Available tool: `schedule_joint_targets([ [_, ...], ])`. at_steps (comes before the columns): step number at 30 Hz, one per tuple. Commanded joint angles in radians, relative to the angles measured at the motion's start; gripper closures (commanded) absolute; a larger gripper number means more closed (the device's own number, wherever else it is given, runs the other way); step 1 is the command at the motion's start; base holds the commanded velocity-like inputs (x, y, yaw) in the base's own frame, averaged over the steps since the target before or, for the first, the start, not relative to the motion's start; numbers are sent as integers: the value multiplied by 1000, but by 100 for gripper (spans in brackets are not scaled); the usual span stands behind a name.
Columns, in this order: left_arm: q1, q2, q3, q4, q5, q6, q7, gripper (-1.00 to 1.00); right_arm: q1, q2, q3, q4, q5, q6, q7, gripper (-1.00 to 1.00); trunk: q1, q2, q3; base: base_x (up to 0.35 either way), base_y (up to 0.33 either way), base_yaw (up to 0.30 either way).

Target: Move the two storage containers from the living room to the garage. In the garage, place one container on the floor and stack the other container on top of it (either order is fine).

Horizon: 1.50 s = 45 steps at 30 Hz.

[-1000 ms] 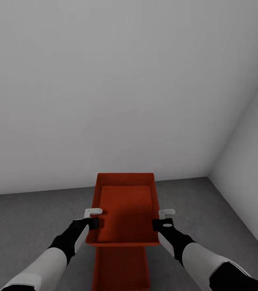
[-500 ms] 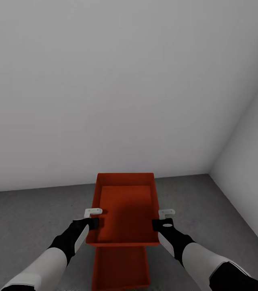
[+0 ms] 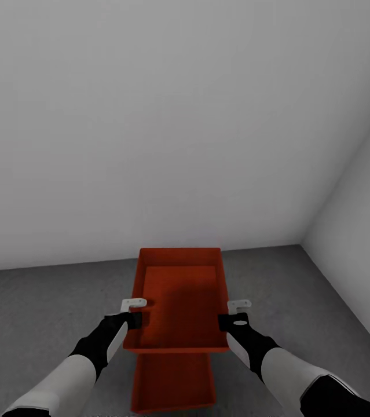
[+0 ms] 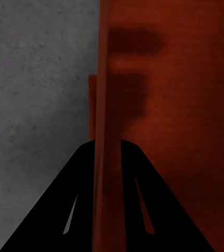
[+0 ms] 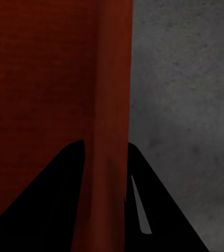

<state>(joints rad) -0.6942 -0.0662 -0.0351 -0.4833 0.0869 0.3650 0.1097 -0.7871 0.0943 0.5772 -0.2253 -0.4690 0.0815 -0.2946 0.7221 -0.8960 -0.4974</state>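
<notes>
Bare garage corner: white-grey walls [image 3: 150, 116] above, dark grey floor [image 3: 34, 307] across the lower part of the head view.

At the lower left the left gripper [image 3: 131, 311] has its jaws closed on the left wall of the held box [image 3: 179, 307]; in the left wrist view the two dark fingers [image 4: 75, 199] sit on both sides of this thin red wall. The held box is in the lower centre of the frame, raised above the floor, open side up and level. Under its near edge, at the bottom centre, the second box [image 3: 173, 382] lies on the floor, partly covered by the held one. At the lower right the right gripper [image 3: 238, 313] is closed on the right wall in the same way, and the right wrist view shows its fingers [image 5: 49, 199] on both sides of the wall with speckled floor beside.
</notes>
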Motion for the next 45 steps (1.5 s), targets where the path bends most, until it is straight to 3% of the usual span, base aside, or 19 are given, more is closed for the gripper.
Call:
schedule_joint_targets([
  [1, -1, -4, 17, -32, -28, 8, 12, 100, 0, 1, -8, 1, -11, 6, -101, 100, 4, -8, -6, 0, 0, 0],
  [45, -1, -5, 17, -32, -27, 9, 10, 100, 0, 1, -8, 1, -11, 6, -101, 100, 173, -316, -212, 0, 0, 0],
])
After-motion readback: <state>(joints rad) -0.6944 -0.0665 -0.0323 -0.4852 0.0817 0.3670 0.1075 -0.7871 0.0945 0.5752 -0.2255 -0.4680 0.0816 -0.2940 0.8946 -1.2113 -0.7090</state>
